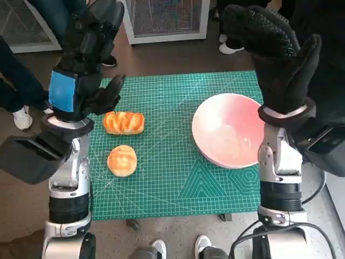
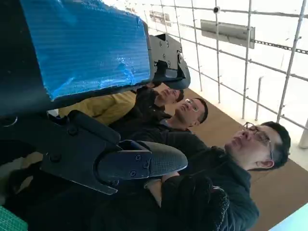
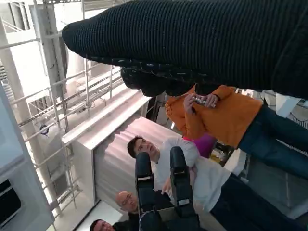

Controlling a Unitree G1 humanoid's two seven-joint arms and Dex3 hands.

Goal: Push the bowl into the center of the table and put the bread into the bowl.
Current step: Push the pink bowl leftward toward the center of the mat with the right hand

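Observation:
A pink bowl [image 1: 230, 131] stands on the right part of the green cutting mat [image 1: 172, 178], close to its right edge. A ridged orange bread loaf [image 1: 124, 122] lies at the mat's left, and a round bun [image 1: 122, 161] lies just in front of it. My left hand [image 1: 89, 59], blue tape on its back, is raised high over the mat's left edge with its fingers [image 2: 144, 163] apart and holding nothing. My gloved right hand [image 1: 276, 51] is lifted above the bowl's right side, also holding nothing. Neither hand touches bread or bowl.
Several people [image 2: 207, 192] sit or stand around the table; one wears an orange top [image 3: 216, 113]. A shoe [image 1: 22, 118] shows on the floor at the left and feet [image 1: 232, 46] beyond the table. A white grilled unit [image 1: 167, 19] stands behind the table.

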